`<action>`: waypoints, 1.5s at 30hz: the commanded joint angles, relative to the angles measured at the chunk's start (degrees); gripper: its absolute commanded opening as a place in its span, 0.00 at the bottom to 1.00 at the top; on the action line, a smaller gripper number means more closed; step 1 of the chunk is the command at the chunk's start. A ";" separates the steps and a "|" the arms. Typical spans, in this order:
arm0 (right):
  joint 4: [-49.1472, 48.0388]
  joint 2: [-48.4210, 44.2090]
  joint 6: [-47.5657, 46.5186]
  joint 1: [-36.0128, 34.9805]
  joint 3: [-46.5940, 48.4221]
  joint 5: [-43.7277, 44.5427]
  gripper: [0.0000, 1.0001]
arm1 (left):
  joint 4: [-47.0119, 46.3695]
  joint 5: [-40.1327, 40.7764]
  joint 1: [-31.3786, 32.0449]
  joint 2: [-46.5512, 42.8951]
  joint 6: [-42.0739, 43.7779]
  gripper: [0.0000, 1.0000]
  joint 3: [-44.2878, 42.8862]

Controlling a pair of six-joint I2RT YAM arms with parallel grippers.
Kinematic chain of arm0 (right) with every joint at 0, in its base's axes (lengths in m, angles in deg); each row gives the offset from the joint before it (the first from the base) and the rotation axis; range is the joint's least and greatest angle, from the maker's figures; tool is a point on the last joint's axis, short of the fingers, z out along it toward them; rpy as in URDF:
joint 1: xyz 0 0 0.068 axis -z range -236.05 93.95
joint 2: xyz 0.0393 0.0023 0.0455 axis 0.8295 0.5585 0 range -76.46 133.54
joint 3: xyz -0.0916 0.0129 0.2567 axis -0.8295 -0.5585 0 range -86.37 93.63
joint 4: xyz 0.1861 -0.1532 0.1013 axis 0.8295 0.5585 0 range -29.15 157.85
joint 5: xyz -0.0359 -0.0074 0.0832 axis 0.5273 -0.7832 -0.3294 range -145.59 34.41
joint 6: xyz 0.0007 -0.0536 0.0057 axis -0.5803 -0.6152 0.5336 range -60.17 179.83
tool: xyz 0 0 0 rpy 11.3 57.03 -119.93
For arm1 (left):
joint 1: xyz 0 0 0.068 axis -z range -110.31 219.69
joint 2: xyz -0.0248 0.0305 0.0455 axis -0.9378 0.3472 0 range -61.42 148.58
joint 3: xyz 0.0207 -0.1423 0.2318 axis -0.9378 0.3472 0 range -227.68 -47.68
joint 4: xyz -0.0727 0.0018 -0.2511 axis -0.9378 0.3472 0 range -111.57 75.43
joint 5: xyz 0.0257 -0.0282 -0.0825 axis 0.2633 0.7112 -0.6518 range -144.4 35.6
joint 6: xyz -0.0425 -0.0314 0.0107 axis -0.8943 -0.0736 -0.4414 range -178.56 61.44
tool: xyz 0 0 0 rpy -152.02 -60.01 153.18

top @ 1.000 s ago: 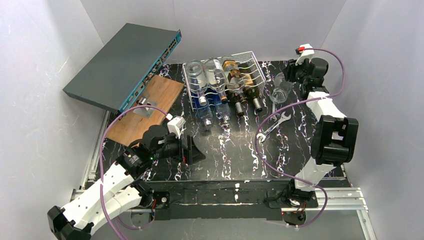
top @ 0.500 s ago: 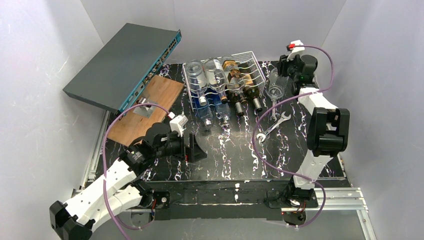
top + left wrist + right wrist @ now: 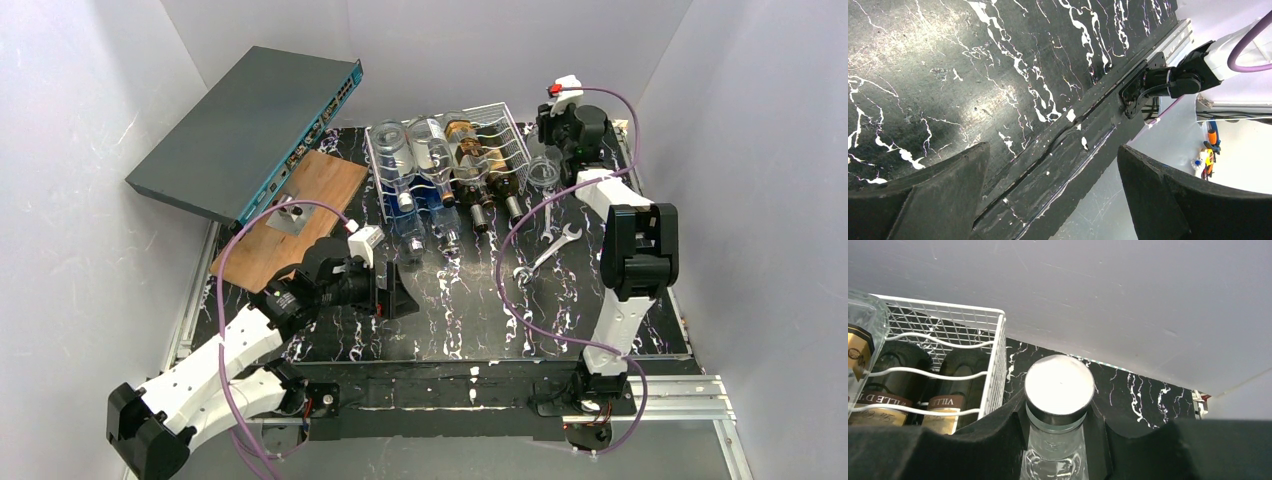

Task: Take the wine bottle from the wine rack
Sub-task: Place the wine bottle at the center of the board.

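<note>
Right pincer (image 3: 1058,426) clamps a clear bottle (image 3: 1059,385) just beside the wine rack (image 3: 996,360).

Table (image 3: 450,320) — black marble-patterned top with white veining, scuffed, with a soft glare patch. Plain white walls enclose it on three sides: left wall (image 3: 80,120), far wall (image 3: 450,50), right wall (image 3: 760,150). Aluminium rails (image 3: 690,385) run along the near edge — grey floor (image 3: 450,462) nearer still.

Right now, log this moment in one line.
right gripper: shut on clear bottle neck | bottle: outside wine rack, right side | left gripper: open, empty, above table
</note>
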State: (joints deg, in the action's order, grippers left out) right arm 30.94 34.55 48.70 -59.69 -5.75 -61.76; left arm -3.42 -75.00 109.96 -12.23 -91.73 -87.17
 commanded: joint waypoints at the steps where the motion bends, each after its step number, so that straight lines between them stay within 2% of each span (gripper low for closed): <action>1: -13.53 -0.40 -3.72 -1.37 7.27 3.52 0.04 | -0.96 -1.10 0.24 0.67 0.84 0.98 -2.44; 12: -14.84 3.25 -4.39 -2.82 10.10 10.19 0.14 | -0.75 -1.19 0.25 1.93 1.08 0.98 -3.42; 16: -15.47 3.02 -3.64 -2.93 8.70 12.60 0.25 | -0.75 -1.28 0.24 2.44 1.17 0.98 -3.80; 19: -15.98 2.80 -3.50 -2.96 7.66 13.20 0.37 | -0.75 -1.37 0.25 2.58 1.25 0.99 -3.76; 25: -15.35 2.82 -2.30 -2.95 6.51 13.64 0.50 | -0.66 -1.27 0.25 1.87 1.18 0.99 -3.44; 34: -14.84 1.36 -3.59 -2.95 4.26 12.67 0.92 | -0.56 -1.24 0.24 0.96 1.04 0.99 -3.24; 36: -14.74 1.01 -3.99 -2.95 3.90 12.42 0.98 | -0.57 -1.27 0.24 0.56 0.87 0.99 -3.00; 45: -14.39 -2.03 -10.99 -3.09 1.21 11.31 0.98 | -0.44 -1.26 0.22 -1.61 0.17 0.99 -2.35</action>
State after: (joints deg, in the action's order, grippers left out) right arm 20.36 37.36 42.93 -62.46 -3.54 -49.81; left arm -3.79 -75.44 109.96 -12.32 -91.66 -88.90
